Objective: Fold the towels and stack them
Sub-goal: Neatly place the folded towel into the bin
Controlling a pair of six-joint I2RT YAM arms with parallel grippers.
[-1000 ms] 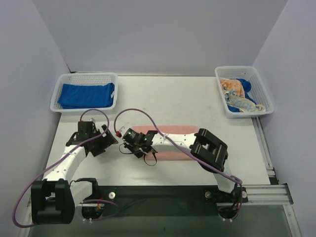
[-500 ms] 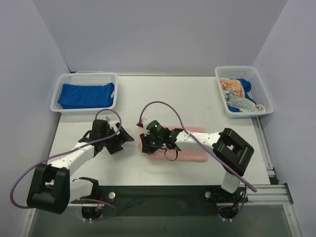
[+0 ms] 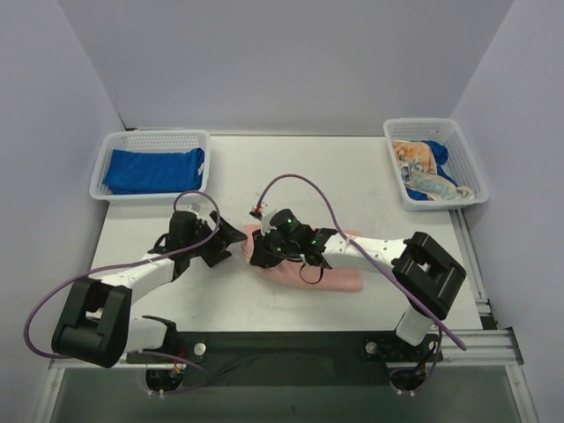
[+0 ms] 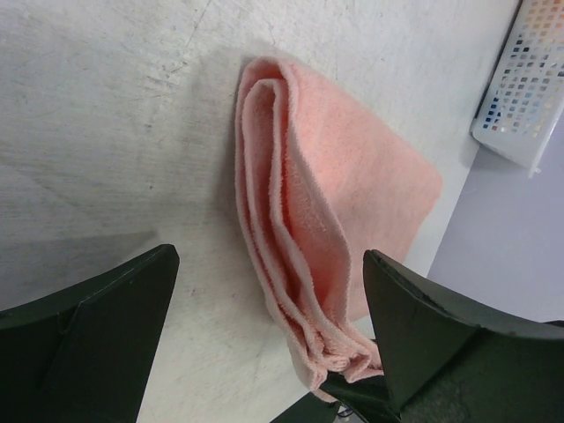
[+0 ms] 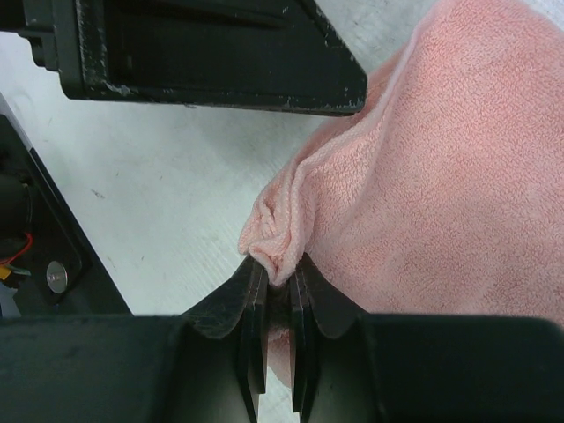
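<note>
Two changes set this moment apart from a second earlier. The left gripper (image 3: 231, 240), jaws spread wide, is now close to the left end of the salmon-pink towel (image 3: 326, 275) instead of standing off over bare tabletop (image 3: 352, 185). The right gripper (image 5: 276, 269), pinched shut on a bunched corner of that towel, now sits higher, and the cloth lies shorter, slanted and doubled into layers in the middle of the tabletop. I judge this to be a fold in progress, with the left arm coming in to help. The towel is not yet squared or ready to stack.

The blue towel (image 3: 150, 170) lies flat in the left basket (image 3: 150, 139). The white printed towel (image 3: 432, 183) and another blue towel (image 3: 438, 152) sit crumpled in the right basket (image 3: 464, 150), not yet folded.

From above, the right gripper covers part of the towel's left end, which still shows between the two grippers. The left wrist view shows stacked edges between its fingers, but I cannot tell whether they touch the cloth. How many layers the right gripper clamps is unclear, and the right arm hides part of the towel's far edge.
</note>
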